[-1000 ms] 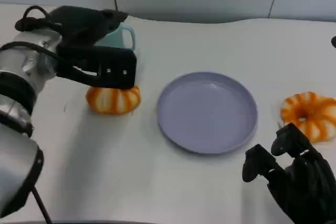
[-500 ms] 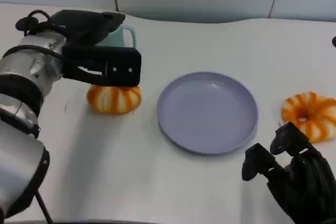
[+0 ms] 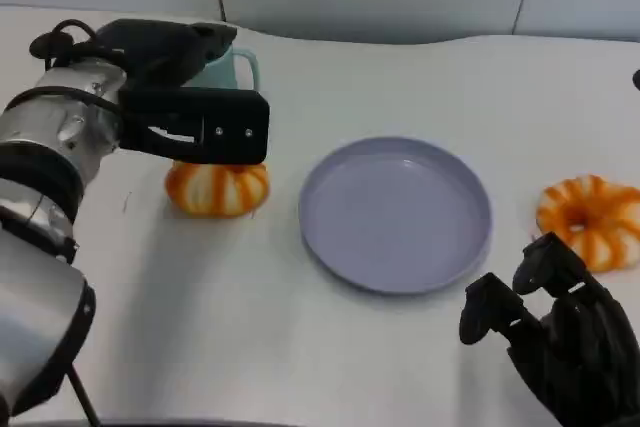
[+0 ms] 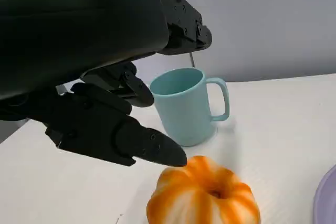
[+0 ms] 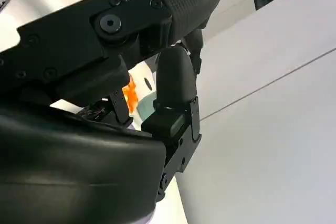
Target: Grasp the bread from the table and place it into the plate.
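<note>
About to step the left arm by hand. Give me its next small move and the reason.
Probably lower the left hand a little and close its fingers around the bread. The hand hovers over that bread with its fingers apart and holding nothing, one fingertip just short of the crust. The plate beside it holds nothing, and the cup stands close behind, so keep the descent straight.
</note>
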### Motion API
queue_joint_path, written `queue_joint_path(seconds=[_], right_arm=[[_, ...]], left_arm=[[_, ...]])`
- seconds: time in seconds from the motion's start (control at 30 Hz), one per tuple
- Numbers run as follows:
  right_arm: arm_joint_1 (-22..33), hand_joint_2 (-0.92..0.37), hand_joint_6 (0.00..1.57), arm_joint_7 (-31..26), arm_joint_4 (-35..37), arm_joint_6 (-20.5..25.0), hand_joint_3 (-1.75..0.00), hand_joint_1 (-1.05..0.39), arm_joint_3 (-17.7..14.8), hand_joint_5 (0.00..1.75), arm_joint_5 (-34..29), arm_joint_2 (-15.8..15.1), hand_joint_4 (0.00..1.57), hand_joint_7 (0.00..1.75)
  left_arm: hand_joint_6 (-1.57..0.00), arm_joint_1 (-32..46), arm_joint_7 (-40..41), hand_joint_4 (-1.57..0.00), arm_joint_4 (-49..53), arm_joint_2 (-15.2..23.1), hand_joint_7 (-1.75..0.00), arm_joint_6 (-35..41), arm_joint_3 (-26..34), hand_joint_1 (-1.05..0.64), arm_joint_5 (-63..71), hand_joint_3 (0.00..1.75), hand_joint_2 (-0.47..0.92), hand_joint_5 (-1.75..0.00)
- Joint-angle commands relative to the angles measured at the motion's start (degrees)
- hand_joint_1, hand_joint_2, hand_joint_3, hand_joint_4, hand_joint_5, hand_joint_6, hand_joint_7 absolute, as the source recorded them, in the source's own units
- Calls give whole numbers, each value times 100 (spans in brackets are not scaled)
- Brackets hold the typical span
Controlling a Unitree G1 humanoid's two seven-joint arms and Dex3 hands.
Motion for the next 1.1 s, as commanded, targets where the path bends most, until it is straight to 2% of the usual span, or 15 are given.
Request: queue_joint_path(seconds=[0.03,0.7,0.83,1.1], right_arm=[[-20,-87,65,2,-2,-82,0,-41,-56,175,5,-35,78,175],[-20,-87,65,-1,4,-95,0,-41,-49,175,10,-40,78,175],[94,-87,64,58,-89,-125,0,-41,-13,175,26,-39,78,175],[97,-87,64,60,-92,-126,0,-41,-12,175,26,-39,77,175]], left_arm=[[-65,31,54,-67,27,35,0,19,23,-35,-37,3,92,0],[-66,31,55,-67,27,35,0,19,23,-35,-37,3,92,0],[-62,223,-24,-64,109,-134,0,289,61,-36,-87,6,92,0],[-62,226,-23,-64,105,-139,0,306,69,-36,-81,7,92,0]])
